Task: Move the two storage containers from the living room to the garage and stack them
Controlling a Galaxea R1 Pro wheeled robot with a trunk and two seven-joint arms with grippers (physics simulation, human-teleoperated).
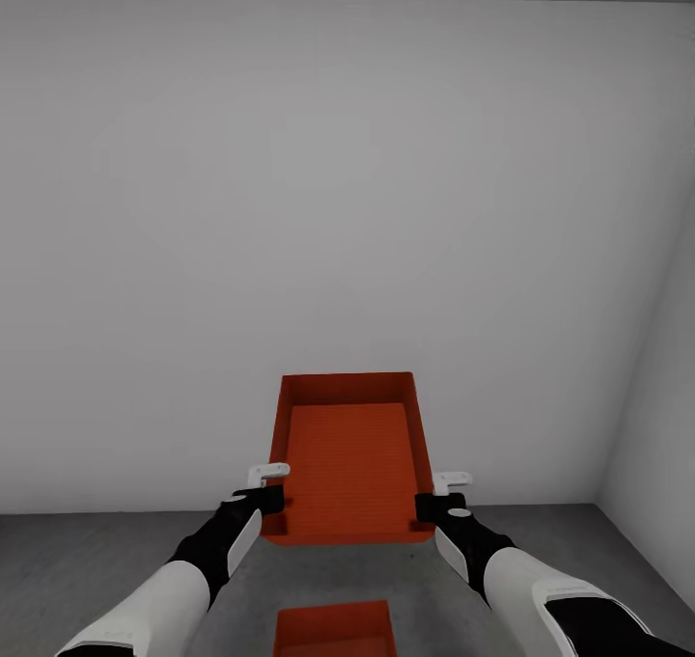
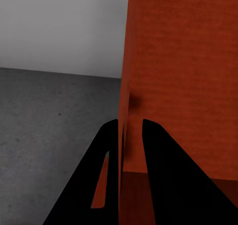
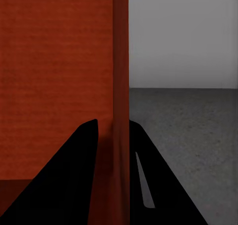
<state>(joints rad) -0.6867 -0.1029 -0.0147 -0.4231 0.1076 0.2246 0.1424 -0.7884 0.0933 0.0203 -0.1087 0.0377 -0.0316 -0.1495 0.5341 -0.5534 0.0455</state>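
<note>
both grippers, left gripper and right gripper, clamp the side walls of an orange-red rectangular plastic bin raised above grey concrete floor; a second matching bin sits nearer below, seemingly on the floor; no writing shows.

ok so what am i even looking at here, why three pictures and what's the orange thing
It is a simulated two-armed robot in a bare grey-walled room. The big picture comes from a camera on its head, looking down over both arms. The other two come from cameras near each wrist, looking along the black fingers. The left pincer and the right pincer each clamp a side wall of an orange-red container, holding it in the air. A second container sits on the concrete floor below.
</note>
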